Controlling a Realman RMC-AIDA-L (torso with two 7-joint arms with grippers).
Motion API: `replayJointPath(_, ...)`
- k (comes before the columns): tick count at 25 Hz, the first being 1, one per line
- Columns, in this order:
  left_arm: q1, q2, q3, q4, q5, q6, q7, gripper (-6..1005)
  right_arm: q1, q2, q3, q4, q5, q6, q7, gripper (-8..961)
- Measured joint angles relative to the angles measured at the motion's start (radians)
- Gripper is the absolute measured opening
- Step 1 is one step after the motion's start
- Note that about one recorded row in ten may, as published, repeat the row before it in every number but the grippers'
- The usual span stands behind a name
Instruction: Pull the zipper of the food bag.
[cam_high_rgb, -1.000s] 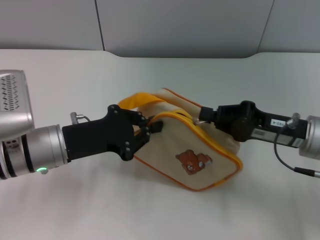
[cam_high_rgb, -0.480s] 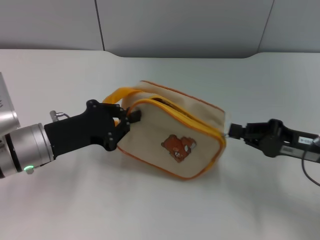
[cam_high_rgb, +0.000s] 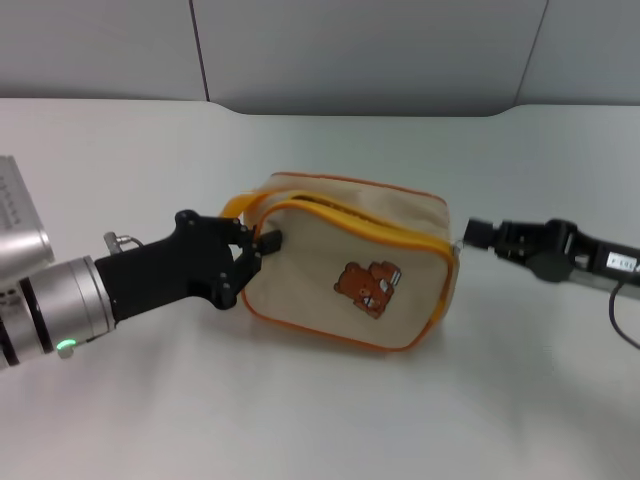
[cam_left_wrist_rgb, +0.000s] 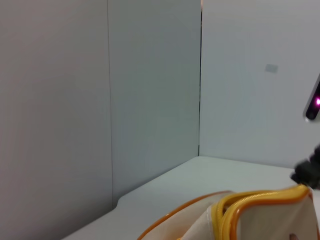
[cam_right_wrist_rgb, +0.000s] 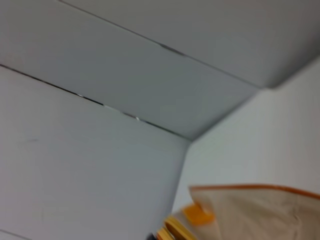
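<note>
Food bag (cam_high_rgb: 350, 265) sat mid-tabletop (cam_high_rgb: 300, 420), bear print facing the front edge. Left pincer (cam_high_rgb: 262, 243) reached in low from the left edge, clamped on the bag's handle end. Right pincer (cam_high_rgb: 465, 238) stretched in from the right edge, pinched on the zipper (cam_high_rgb: 360, 222) pull at the bag's right corner. Plenty of bare tabletop all round.

Even, soft overhead light; faint shadows under the food bag (cam_high_rgb: 350, 270) on the table (cam_high_rgb: 300, 420). Right wrist view is blurred, perhaps from motion.
</note>
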Motion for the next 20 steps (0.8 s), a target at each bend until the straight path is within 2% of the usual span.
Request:
replayJointPath(3, 0.0, -0.001, -0.017, -0.036, -0.002, -0.025, 0.007, 60, 0.002, -0.001, 0.002, -0.002, 0.041, 0.001, -0.102, 22)
replayJointPath(4, 0.003, -0.001, -0.026, -0.047, -0.002, -0.034, 0.007, 60, 0.003, -0.004, 0.002, -0.002, 0.053, -0.005, -0.146, 63)
replayJointPath(8, 0.029, 0.004, -0.067, -0.061, -0.003, -0.014, -0.002, 168, 0.005, -0.017, 0.003, -0.005, 0.074, -0.05, -0.327, 227)
replayJointPath(9, 0.035, 0.006, -0.079, -0.06, -0.003, 0.01, -0.011, 195, 0.005, -0.023, 0.005, -0.005, 0.08, -0.077, -0.43, 249)
replayJointPath(11, 0.047, 0.015, -0.111, -0.055, -0.004, 0.083, -0.042, 236, 0.005, -0.023, 0.005, -0.005, 0.082, -0.089, -0.47, 292)
replayJointPath(14, 0.056, 0.039, -0.134, -0.052, -0.003, 0.216, -0.094, 296, 0.005, -0.024, 0.002, -0.006, 0.085, -0.132, -0.612, 358)
replayJointPath(17, 0.043, 0.062, -0.107, -0.049, 0.024, 0.344, -0.14, 357, 0.0, -0.026, -0.013, -0.01, 0.075, -0.201, -0.742, 423)
replayJointPath(19, 0.028, 0.068, -0.063, -0.038, 0.058, 0.397, -0.171, 398, -0.006, -0.029, -0.034, -0.022, 0.056, -0.249, -0.817, 467)
replayJointPath(20, 0.021, 0.069, -0.039, -0.027, 0.075, 0.412, -0.19, 418, -0.009, -0.031, -0.048, -0.027, 0.044, -0.266, -0.839, 533)
